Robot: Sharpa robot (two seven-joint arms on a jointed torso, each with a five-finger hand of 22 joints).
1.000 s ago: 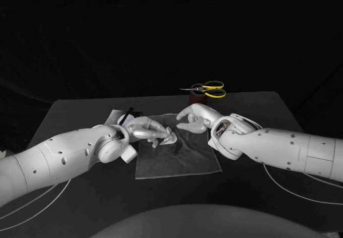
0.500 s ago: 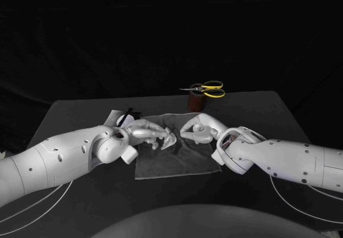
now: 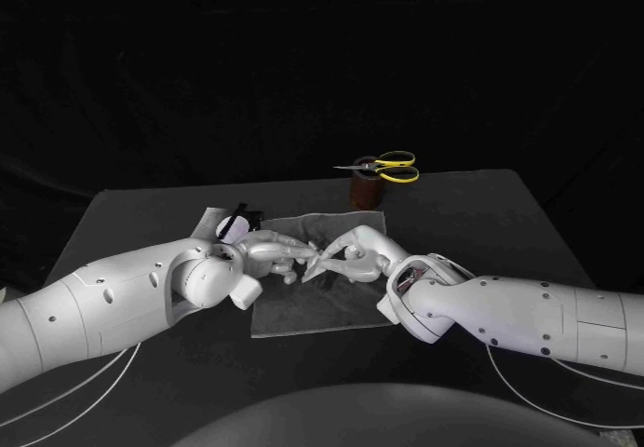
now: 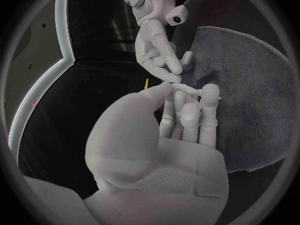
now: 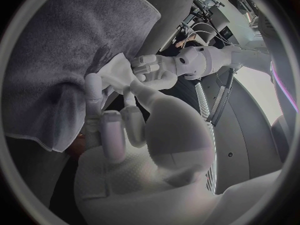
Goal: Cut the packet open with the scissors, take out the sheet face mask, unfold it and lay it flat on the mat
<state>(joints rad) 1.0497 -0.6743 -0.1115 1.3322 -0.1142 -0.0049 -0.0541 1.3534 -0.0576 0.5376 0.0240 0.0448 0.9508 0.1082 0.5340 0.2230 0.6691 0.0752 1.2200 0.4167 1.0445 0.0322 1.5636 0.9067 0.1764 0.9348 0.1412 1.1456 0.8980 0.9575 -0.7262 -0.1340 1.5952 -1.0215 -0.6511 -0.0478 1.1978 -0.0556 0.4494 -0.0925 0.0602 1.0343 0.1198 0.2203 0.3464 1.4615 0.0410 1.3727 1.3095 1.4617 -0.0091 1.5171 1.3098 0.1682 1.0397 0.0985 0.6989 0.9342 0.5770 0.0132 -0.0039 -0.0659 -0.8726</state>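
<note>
Over the grey mat my two hands meet on the folded white sheet face mask. My left hand pinches one edge of the mask between thumb and fingers. My right hand comes in from the other side, and its fingertips reach for the same small white fold. In the right wrist view the mask shows as a crumpled white piece between my right hand and the left hand. The yellow-handled scissors stand in a brown holder at the back.
The cut packet lies on the black table just behind my left wrist, beside the mat's far left corner. The holder with the scissors stands just beyond the mat's far right corner. The mat is rumpled under the hands.
My right hand has moved left across the mat to the left hand and is about to close on the mask. The left hand has stayed nearly in place.
</note>
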